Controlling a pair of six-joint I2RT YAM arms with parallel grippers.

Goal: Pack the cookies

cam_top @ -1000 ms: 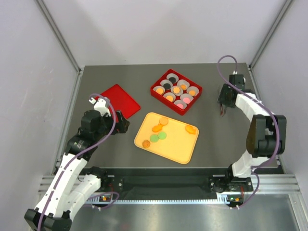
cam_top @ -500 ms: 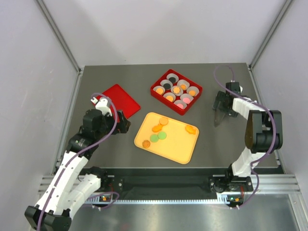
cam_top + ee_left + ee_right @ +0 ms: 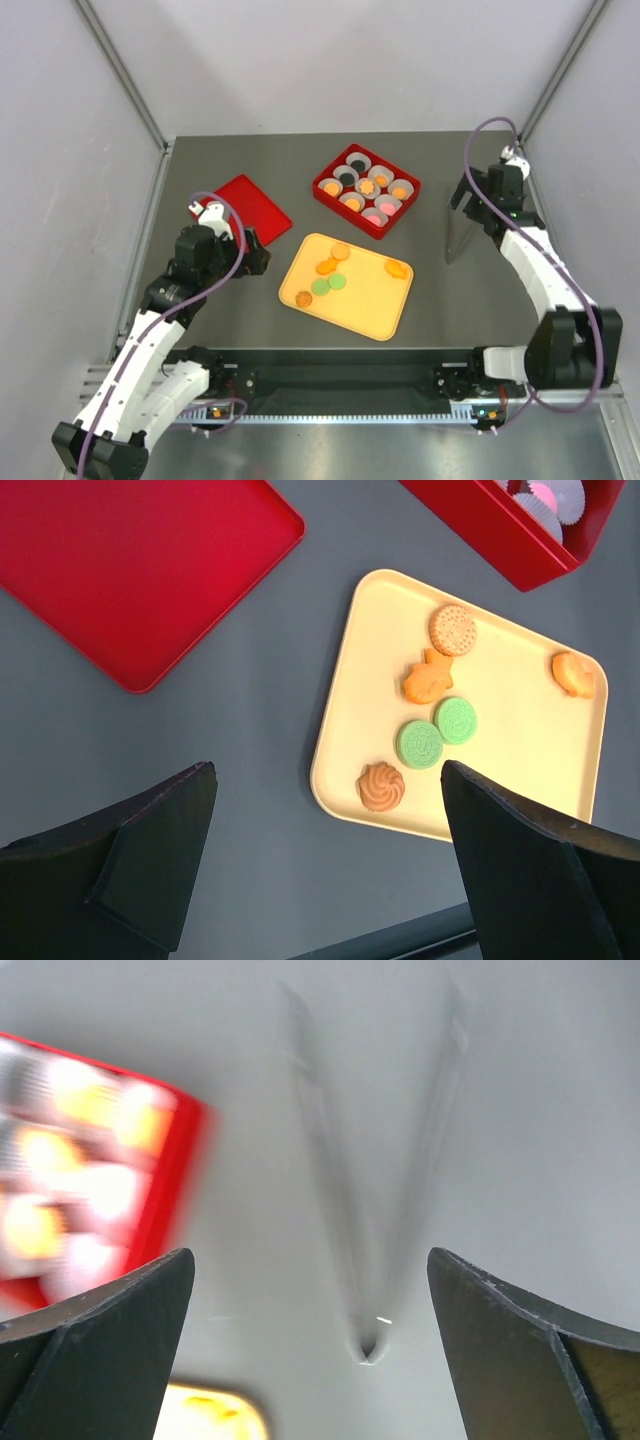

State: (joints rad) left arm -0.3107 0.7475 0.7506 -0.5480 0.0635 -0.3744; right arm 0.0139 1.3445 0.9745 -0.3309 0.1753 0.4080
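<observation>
Cookies (image 3: 419, 745) are lying in two places: six are sitting loose on the yellow tray (image 3: 520, 780) near the middle of the table (image 3: 250, 290), and others are resting in paper cups (image 3: 575, 500) inside the red box (image 3: 480, 520) just behind it. A red lid (image 3: 130, 570) is lying flat to the left, apart from the tray.

The left gripper (image 3: 328, 770) is hanging just left of the tray, jaws spread wide and empty. The right gripper (image 3: 310, 1255) is likewise gaping, holding nothing, above a pair of tongs (image 3: 365, 1335) lying on bare table right of the box; that view is blurred.

Trouble is likely to come from the tongs: they are lying thin and flat, so fingers closing on one leg alone could spin or skid them, or scrape the tabletop. Loose cookies could slide on the smooth tray, and a knock to the box could upset the cups.

The right arm is working close to the right wall and table edge, with little room there. Open table is lying between tongs and tray, and between lid and tray.
</observation>
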